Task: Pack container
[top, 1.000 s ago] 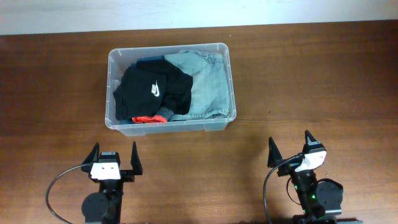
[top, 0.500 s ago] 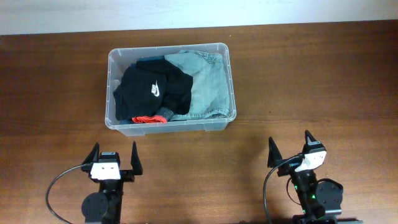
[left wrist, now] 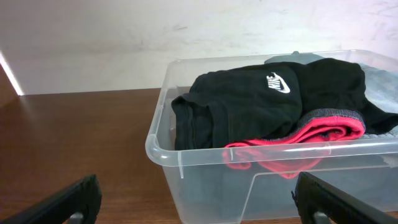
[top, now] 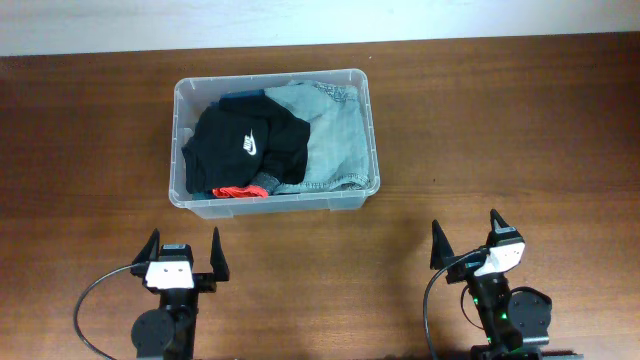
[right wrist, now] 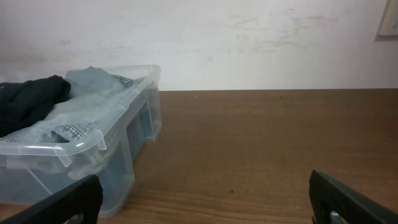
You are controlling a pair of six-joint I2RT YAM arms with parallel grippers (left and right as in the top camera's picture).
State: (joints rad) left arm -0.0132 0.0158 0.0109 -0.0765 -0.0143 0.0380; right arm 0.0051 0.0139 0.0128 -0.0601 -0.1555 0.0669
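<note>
The clear plastic container (top: 181, 196) stands on the wooden table left of centre. Inside lie a black garment with a white logo (top: 245, 148), a red-trimmed piece (top: 238, 190) and light denim (top: 335, 140). My left gripper (top: 184, 250) is open and empty near the front edge, in front of the container. My right gripper (top: 466, 238) is open and empty at the front right, well clear of it. The left wrist view shows the container (left wrist: 186, 163) close ahead with the black garment (left wrist: 261, 106). The right wrist view shows its right end (right wrist: 81, 146) with denim (right wrist: 93, 102).
The brown wooden table (top: 500, 120) surrounds the container. A pale wall (left wrist: 124, 31) runs behind the table's far edge.
</note>
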